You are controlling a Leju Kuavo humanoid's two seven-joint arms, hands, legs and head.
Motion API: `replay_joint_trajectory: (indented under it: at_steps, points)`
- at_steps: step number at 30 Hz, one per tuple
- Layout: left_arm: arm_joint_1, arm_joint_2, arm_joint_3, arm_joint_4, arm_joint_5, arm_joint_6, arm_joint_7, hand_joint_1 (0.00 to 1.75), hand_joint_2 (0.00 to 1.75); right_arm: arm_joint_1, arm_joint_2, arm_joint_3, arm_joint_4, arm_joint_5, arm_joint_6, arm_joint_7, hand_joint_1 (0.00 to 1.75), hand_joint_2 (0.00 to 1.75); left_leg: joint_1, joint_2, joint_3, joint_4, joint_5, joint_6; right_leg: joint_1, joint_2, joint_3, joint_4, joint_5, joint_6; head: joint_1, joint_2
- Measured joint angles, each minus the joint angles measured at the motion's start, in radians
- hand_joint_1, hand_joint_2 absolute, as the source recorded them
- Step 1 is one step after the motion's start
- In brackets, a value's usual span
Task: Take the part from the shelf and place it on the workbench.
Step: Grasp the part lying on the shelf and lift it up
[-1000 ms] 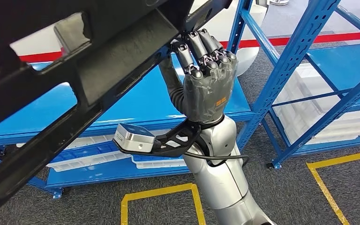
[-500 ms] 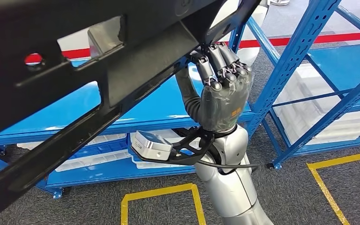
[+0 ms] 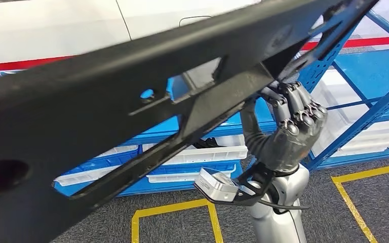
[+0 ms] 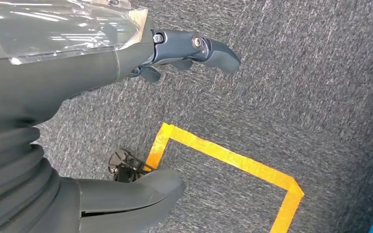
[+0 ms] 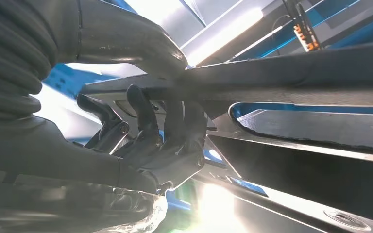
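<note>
From the head view we see the part (image 3: 131,116), a long black frame with cut-out openings, slanting across the picture from low on the left to high on the right, raised clear of the blue shelf (image 3: 344,66) behind it. At its right end our right hand (image 3: 291,134) grips it from below, fingers (image 3: 304,109) curled up over the part's edge; in the right wrist view the thumb lies along one face of a bar of the part (image 5: 291,73) and the fingers (image 5: 175,121) wrap the other, so the right hand (image 5: 145,141) is closed around it. White bins (image 3: 207,154) sit on the lower shelf level beyond the hand, and yellow floor tape (image 3: 172,210) marks the grey carpet below it.

Our left hand (image 4: 77,116) (seen from its own wrist) hangs over carpet and yellow tape, thumb and fingers (image 4: 213,48) spread apart with nothing between them.
</note>
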Motion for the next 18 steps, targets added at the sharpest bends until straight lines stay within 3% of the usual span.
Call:
replay_joint_trajectory:
  at_steps: [2,4,5,7,8,10,13,14,15,18]
  points:
    - [0.001,0.003,0.002,0.0,-0.009,-0.005,0.012,0.0,1.75,0.039,-0.013,-0.033,-0.019,-0.021,0.0,-0.022,1.75,1.75,0.002,0.001,0.001,-0.003,0.002,0.003,-0.001,0.0,-0.073,0.134,-0.048,-0.005,0.001,0.0]
    - [0.003,0.006,0.004,0.0,-0.016,-0.01,0.023,0.0,1.75,0.077,-0.022,-0.059,-0.029,-0.04,0.0,-0.032,1.75,1.75,0.003,0.001,0.0,-0.002,0.001,0.002,-0.005,0.0,-0.129,0.222,-0.062,0.002,0.001,0.0]
    - [0.004,0.008,0.005,0.0,-0.019,-0.01,0.028,0.0,1.75,0.092,-0.025,-0.07,-0.034,-0.046,0.0,-0.032,1.75,1.75,0.004,0.0,0.001,-0.001,0.0,0.0,-0.008,-0.001,-0.13,0.209,-0.045,0.011,0.001,0.0]
    - [0.004,0.009,0.006,0.0,-0.027,-0.011,0.037,0.0,1.75,0.113,-0.029,-0.083,-0.045,-0.051,0.0,-0.022,1.75,1.75,0.007,-0.001,0.003,0.004,-0.004,-0.008,-0.015,-0.003,-0.083,0.086,0.02,0.035,0.001,0.0]
    - [0.004,0.011,0.007,0.0,-0.031,-0.011,0.041,0.0,1.75,0.12,-0.031,-0.087,-0.05,-0.05,0.0,-0.015,1.75,1.75,0.007,-0.002,0.002,0.01,-0.007,-0.016,-0.016,-0.004,-0.059,0.027,0.047,0.041,0.001,0.0]
    - [0.004,0.014,0.011,0.0,-0.039,-0.01,0.05,0.0,1.75,0.138,-0.034,-0.094,-0.06,-0.048,0.0,0.0,1.75,1.75,0.005,-0.003,-0.005,0.022,-0.013,-0.031,-0.016,-0.003,-0.038,-0.028,0.07,0.033,-0.001,0.0]
    - [0.004,0.018,0.016,0.0,-0.053,-0.007,0.072,0.0,1.75,0.174,-0.041,-0.106,-0.077,-0.052,0.0,0.02,1.75,1.75,0.006,-0.003,-0.014,0.03,-0.015,-0.046,-0.015,0.0,-0.046,-0.023,0.076,0.009,-0.002,0.0]
    - [0.004,0.019,0.017,0.0,-0.058,-0.004,0.079,0.0,1.75,0.183,-0.042,-0.109,-0.083,-0.054,0.0,0.025,1.75,1.75,0.008,-0.003,-0.021,0.045,-0.03,-0.051,-0.016,0.0,-0.049,-0.023,0.079,0.003,-0.003,0.0]
    - [0.004,0.02,0.019,0.0,-0.061,-0.001,0.083,0.0,1.75,0.191,-0.043,-0.111,-0.088,-0.055,0.0,0.028,1.75,1.75,0.009,-0.002,-0.036,0.079,-0.057,-0.055,-0.018,0.0,-0.051,-0.024,0.083,-0.005,-0.003,0.0]
    - [0.005,0.023,0.021,0.0,-0.068,0.008,0.092,0.0,1.75,0.217,-0.044,-0.115,-0.1,-0.056,0.0,0.031,1.75,1.75,0.01,-0.002,-0.109,0.259,-0.159,-0.062,-0.012,-0.002,-0.064,-0.024,0.091,-0.02,-0.004,0.0]
